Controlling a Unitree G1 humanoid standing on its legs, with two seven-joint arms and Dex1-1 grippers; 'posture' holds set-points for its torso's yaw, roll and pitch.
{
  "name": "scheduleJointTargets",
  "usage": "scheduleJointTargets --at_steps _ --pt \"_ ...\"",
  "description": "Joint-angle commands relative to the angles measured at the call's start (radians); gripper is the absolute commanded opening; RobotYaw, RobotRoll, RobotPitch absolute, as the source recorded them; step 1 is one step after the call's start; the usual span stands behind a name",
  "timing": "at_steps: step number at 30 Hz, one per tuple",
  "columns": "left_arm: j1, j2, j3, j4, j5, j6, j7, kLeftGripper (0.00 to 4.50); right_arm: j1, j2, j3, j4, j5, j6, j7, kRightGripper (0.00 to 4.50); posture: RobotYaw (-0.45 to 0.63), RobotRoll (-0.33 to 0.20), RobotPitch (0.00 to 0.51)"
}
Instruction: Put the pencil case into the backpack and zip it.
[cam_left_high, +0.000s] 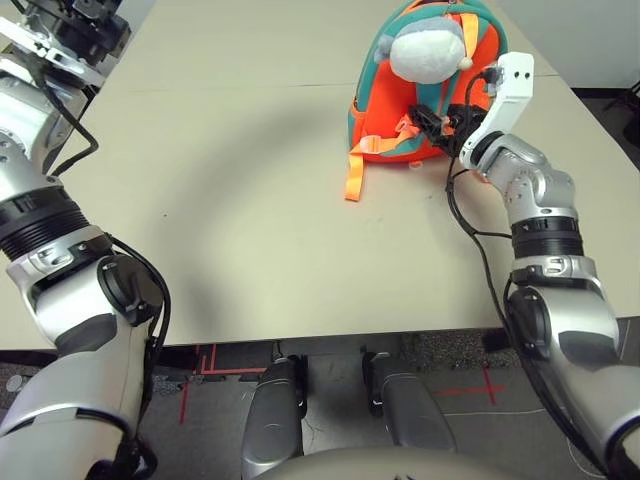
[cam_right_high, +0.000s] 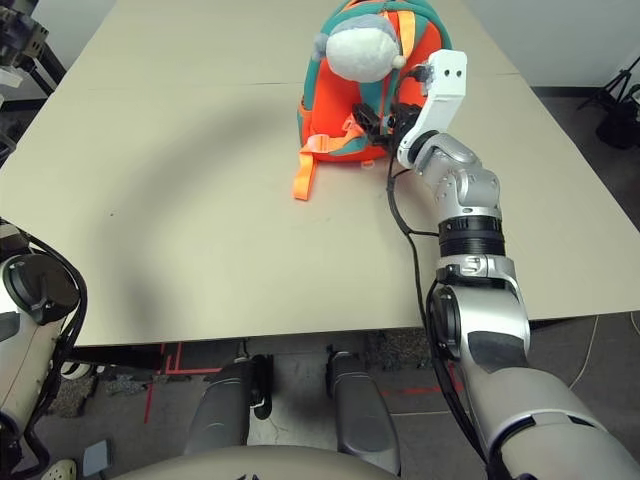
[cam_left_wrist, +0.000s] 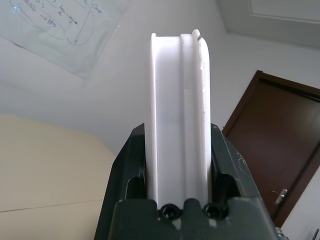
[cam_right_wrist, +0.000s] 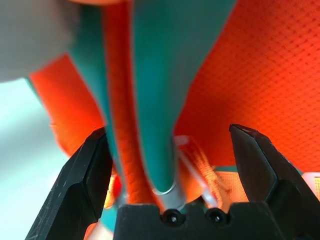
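Observation:
The orange backpack (cam_left_high: 392, 122) with teal trim stands at the far right of the table, its grey-white plush charm (cam_left_high: 428, 50) hanging at the top. My right gripper (cam_right_wrist: 167, 131) is open against the backpack's lower front. A teal strap (cam_right_wrist: 150, 100) and an orange cord run between its two black fingers, which do not close on them. My left gripper (cam_left_wrist: 176, 150) is raised high at the far left, off the table, and is shut on the white pencil case (cam_left_wrist: 180, 100), which sticks up edge-on between its fingers.
The beige table (cam_left_high: 250, 220) stretches wide between my arms. A loose orange strap (cam_left_high: 355, 178) trails from the backpack onto the tabletop. A black cable (cam_left_high: 465, 215) hangs beside my right forearm. A dark door (cam_left_wrist: 280, 150) shows behind the lifted case.

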Motion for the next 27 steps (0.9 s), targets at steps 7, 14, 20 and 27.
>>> scheduleJointTargets --at_steps 7,14,20,27 --pt "-0.001 0.012 -0.025 -0.003 -0.002 -0.041 -0.020 1.39 -0.061 0.028 0.023 0.096 -0.021 -0.086 0.003 4.50 -0.08 0.000 0.173" --pt "0.009 0.005 -0.039 -0.008 0.000 -0.049 -0.018 1.39 -0.041 0.015 0.032 0.054 -0.026 -0.090 0.025 2.34 -0.08 0.000 0.171" --pt "0.013 -0.008 -0.058 -0.014 0.001 -0.056 -0.018 1.39 0.035 -0.010 0.025 -0.152 0.024 0.009 0.083 0.54 -0.09 0.000 0.168" --pt "0.014 -0.032 -0.067 -0.029 -0.006 -0.061 -0.003 1.39 0.132 -0.074 0.009 -0.470 0.099 0.218 0.083 0.46 -0.10 0.000 0.170"
